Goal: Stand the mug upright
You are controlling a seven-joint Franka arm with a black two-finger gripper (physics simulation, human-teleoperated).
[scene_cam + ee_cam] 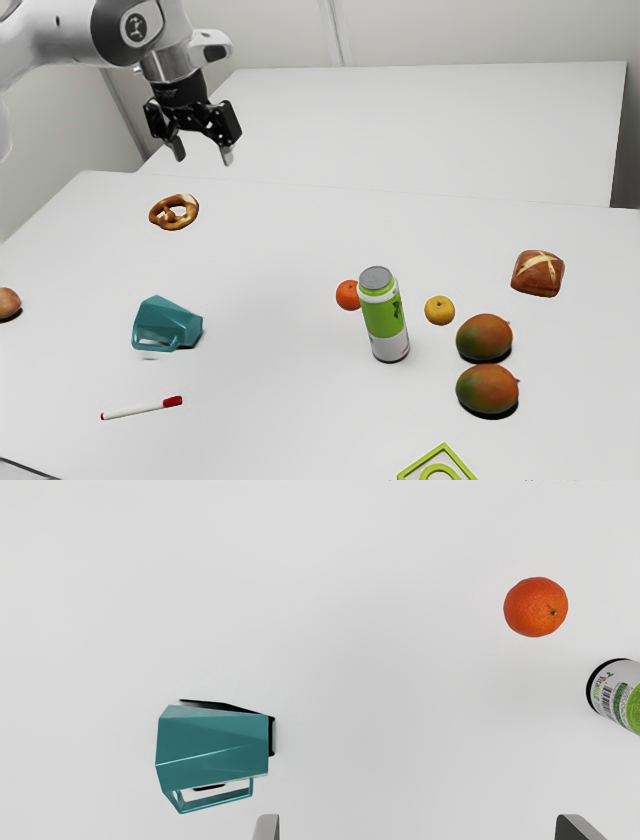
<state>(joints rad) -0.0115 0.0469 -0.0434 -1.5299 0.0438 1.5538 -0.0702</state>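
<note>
One hand [203, 156], fingers [267, 828] wide apart, above the table [270, 400]

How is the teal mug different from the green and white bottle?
The mug lies on its side, while the bottle stands upright. The mug is all teal; the bottle is green and white with a grey lid. The mug has a handle; the bottle shows none. Both rest on the table.

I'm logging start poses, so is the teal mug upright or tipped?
Tipped: the teal mug lies on its side, its handle low beside the body.
</note>
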